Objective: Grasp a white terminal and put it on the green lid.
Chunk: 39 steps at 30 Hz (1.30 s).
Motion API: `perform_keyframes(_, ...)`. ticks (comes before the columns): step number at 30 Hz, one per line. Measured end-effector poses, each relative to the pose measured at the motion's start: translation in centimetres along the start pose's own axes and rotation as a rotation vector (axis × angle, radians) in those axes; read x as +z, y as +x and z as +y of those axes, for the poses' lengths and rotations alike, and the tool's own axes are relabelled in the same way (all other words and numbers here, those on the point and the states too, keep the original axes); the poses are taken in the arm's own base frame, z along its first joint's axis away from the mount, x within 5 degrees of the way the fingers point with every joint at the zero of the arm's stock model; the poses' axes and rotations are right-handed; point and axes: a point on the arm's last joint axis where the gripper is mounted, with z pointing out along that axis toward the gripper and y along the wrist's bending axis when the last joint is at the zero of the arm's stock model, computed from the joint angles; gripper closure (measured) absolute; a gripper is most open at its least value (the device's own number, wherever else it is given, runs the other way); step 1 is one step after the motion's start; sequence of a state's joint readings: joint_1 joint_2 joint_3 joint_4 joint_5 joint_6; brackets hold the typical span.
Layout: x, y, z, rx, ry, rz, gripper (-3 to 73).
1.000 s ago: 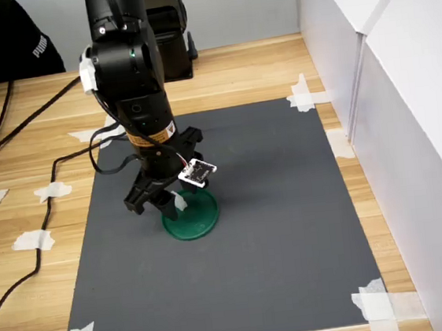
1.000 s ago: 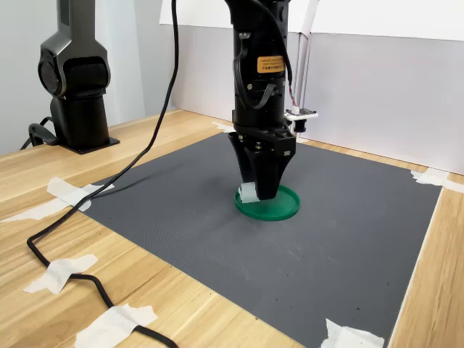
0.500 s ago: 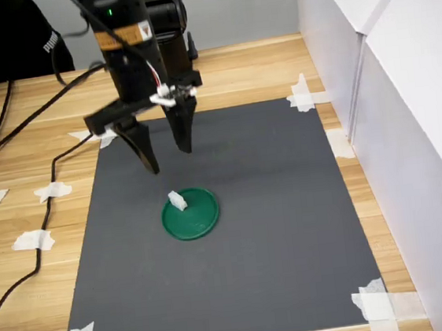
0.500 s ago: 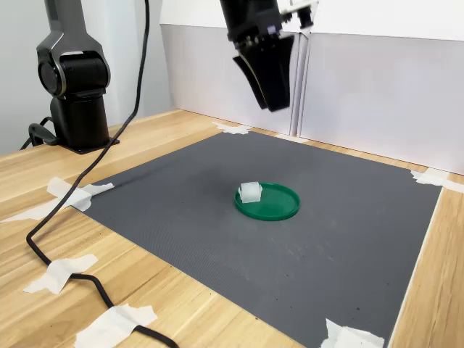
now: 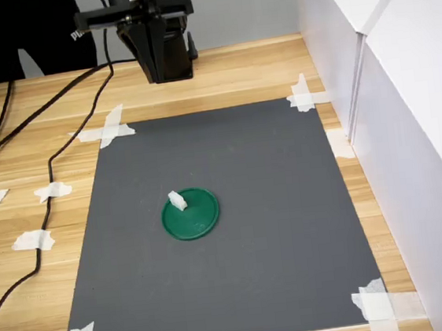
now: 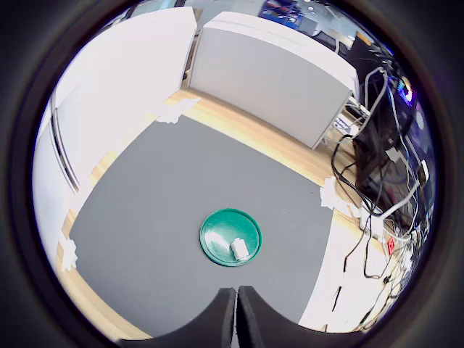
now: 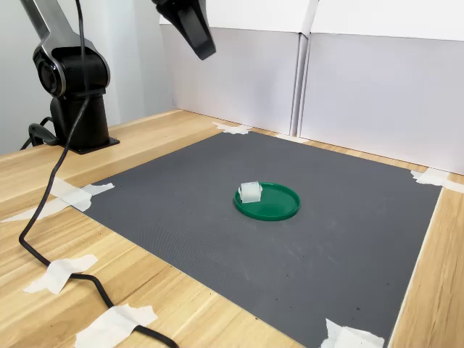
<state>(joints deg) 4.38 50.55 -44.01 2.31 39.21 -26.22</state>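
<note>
One white terminal (image 6: 240,249) on green lid (image 6: 217,233), wrist view shows tool (image 6: 237,304) shut

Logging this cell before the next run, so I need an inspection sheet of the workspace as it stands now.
Surface: dark grey mat taped at its corners onto a wooden table.
Job's things: white terminal rests on the green lid, near its rim; the lid lies flat on the mat.
Clutter: loose tape scraps on the wood at the first exterior view's left.
Claw: claw raised high, well clear of the lid; fingertips shut together in the wrist view, holding nothing.
Cables: black cable trails across the wood; a tangle of wires lies beyond the mat in the wrist view.
Surroundings: white panels wall one side; arm base stands on the table.
</note>
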Motion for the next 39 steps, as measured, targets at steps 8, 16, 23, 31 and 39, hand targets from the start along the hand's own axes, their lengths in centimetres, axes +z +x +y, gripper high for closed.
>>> perform_keyframes(8,-2.3,4.0,1.8,0.253,0.056,-0.17,71.1)
perform_keyframes(16,-3.1,6.9,3.3,0.292,0.053,-0.218,71.1)
perform_keyframes(23,-3.7,8.6,4.1,0.297,0.06,-0.264,71.1)
perform_keyframes(31,-3.9,10.9,5.2,0.297,0.072,-0.314,71.1)
perform_keyframes(39,-3.3,13.4,6.3,0.296,0.081,-0.348,71.1)
